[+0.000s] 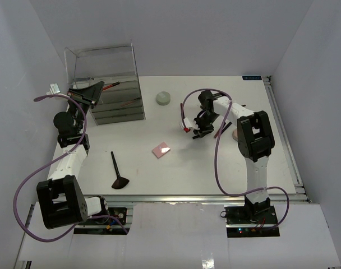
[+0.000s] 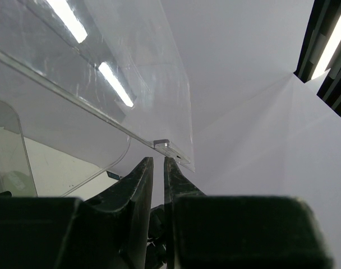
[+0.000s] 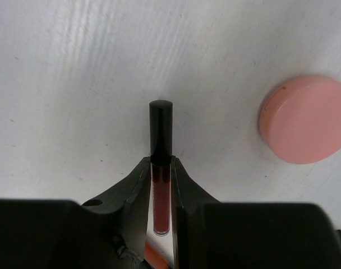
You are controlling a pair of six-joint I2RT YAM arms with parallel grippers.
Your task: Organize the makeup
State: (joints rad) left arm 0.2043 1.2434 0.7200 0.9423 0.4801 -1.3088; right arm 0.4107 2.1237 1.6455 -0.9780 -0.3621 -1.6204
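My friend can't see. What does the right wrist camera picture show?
The right gripper pinches a slim red stick with a black cap, with the white table behind it. A round pink disc lies on the table to the right.

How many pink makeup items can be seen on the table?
2. A pink square compact lies near the middle of the table; a pink disc lies beside the right gripper, which holds a red-and-black stick. More may be hidden.

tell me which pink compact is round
The pink disc lying beside the stick in the right gripper; the other pink compact is square.
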